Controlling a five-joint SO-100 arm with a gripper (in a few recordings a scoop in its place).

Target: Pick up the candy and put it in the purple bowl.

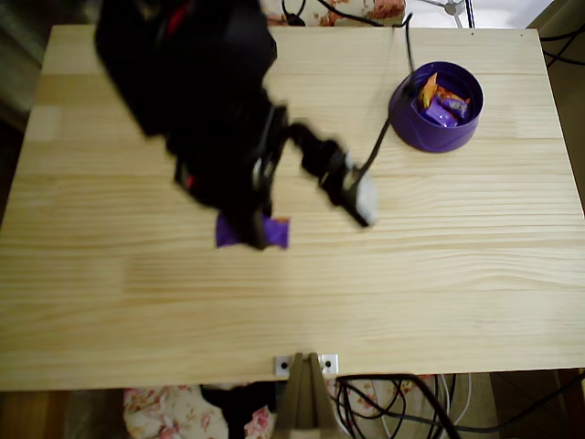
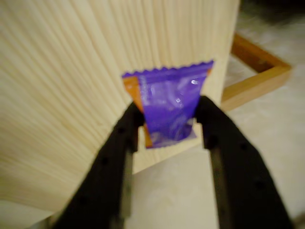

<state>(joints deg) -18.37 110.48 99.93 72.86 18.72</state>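
The candy point(image 2: 169, 95), in a shiny purple wrapper with an orange strip along one side, is pinched between my two black fingers point(image 2: 128, 129) in the wrist view. From overhead, the candy point(image 1: 277, 233) sticks out on both sides of my gripper point(image 1: 251, 229) at left of centre on the table. My gripper point(image 2: 167, 117) is shut on it. The wrist view is blurred, and table edge and floor show behind the candy. The purple bowl point(image 1: 407, 123) stands at the far right of the table, well away from the gripper.
Several wrapped candies point(image 1: 441, 102), orange and purple, lie inside the bowl. A black cable point(image 1: 384, 128) runs from the wrist's white camera point(image 1: 364, 197) past the bowl's left side to the far edge. A metal bracket point(image 1: 306, 364) sits at the near edge.
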